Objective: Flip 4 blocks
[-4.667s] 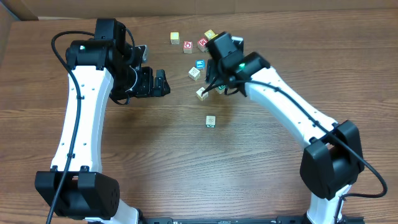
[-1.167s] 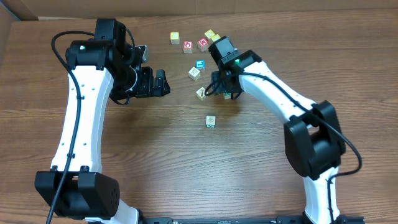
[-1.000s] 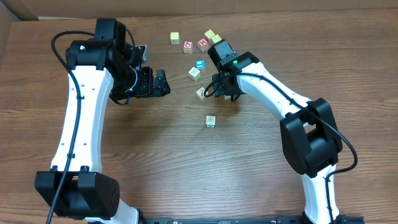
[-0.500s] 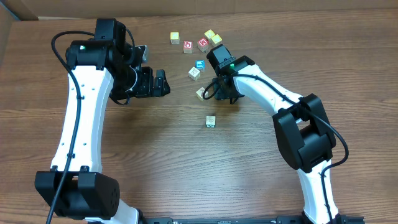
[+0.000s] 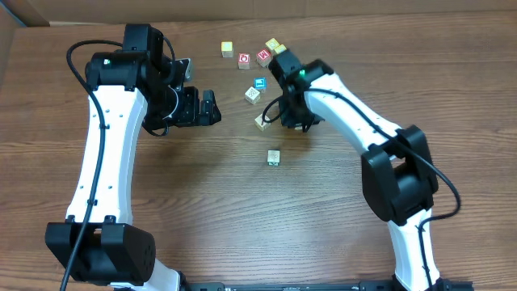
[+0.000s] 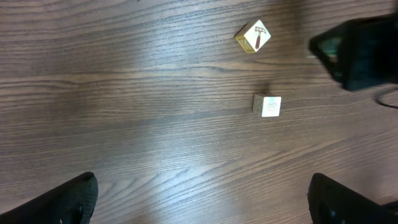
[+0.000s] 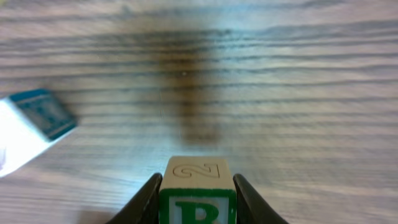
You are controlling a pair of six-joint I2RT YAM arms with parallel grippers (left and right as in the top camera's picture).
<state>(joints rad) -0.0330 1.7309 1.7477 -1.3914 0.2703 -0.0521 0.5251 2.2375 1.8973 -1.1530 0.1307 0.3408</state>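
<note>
I had the right gripper (image 7: 198, 202) clamped on the small wooden cube with a green B print (image 7: 198, 186). Its two fingers pressed the cube's left and right sides, the B faced the wrist camera, and a cream face embossed with a 2 was on top. From that view I could not tell whether the cube rested on the brown wood-grain table (image 7: 298, 93) or hung just above it. A white wooden cube with a blue-printed face (image 7: 37, 121) lay tilted at the left edge, apart from the held one.

From overhead the right gripper hid its cube, in the upper middle of the table.

The left gripper (image 5: 200, 109) hung wide open with nothing in it, off to the left of the blocks. Its wrist camera showed a cream wooden cube with a dark hammer print (image 6: 254, 36), turned cornerwise with a yellow side showing. Below it, apart, sat a pale wooden cube with a faint embossed face (image 6: 268, 106). The dark bulk of the right gripper stood to their right.

A lone cream wooden cube (image 5: 274, 157) sat well apart, nearer the arm bases. A red-printed wooden cube (image 5: 244, 61) and a yellow wooden cube (image 5: 227, 49) lay at the far side.
</note>
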